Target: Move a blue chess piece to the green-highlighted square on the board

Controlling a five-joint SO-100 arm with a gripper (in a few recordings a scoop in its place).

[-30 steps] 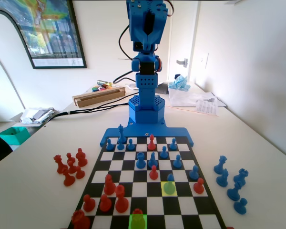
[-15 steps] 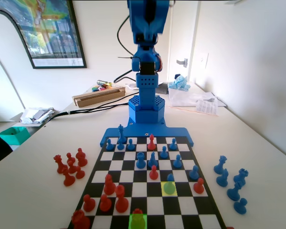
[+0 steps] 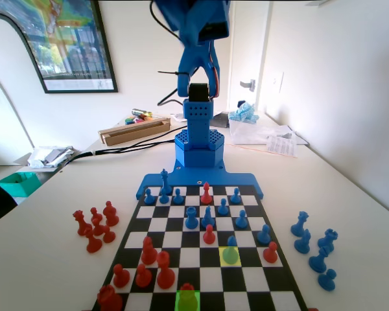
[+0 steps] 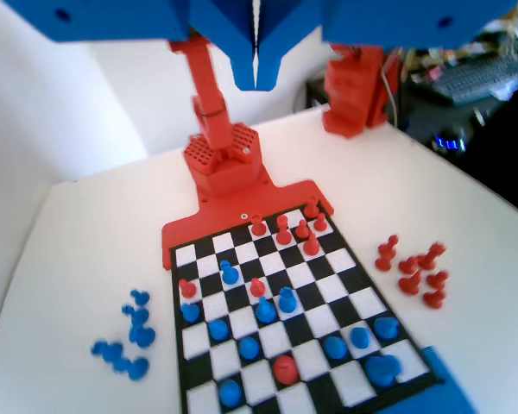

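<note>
Fixed view. The board [image 3: 201,243] lies on a white table [image 3: 350,194], and the blue arm [image 3: 198,97] rises from its base at the board's far end, its upper part tilted toward the camera and cut off by the picture's top edge. A blue pawn [image 3: 231,245] stands on a yellow-tinted square [image 3: 230,256], right of the board's centre line. The green square [image 3: 187,300] sits at the board's near edge, two rows nearer the camera than the pawn and two columns to its left; a red piece [image 3: 187,288] stands on it. Loose red pieces [image 3: 96,227] lie on the table left of the board, and loose blue pieces [image 3: 316,246] lie to its right.

Wrist view. The gripper [image 4: 255,73] hangs from the top edge, high above the board [image 4: 285,315], over its far end. Its two jaws meet with only a thin bright slit between them, and nothing is held. Seen from this side, blue pieces fill the board's near rows and red pieces its far rows. The blue pawn [image 4: 229,272] stands left of the board's centre, well below and apart from the jaws. No colour tint is visible on the squares here.
</note>
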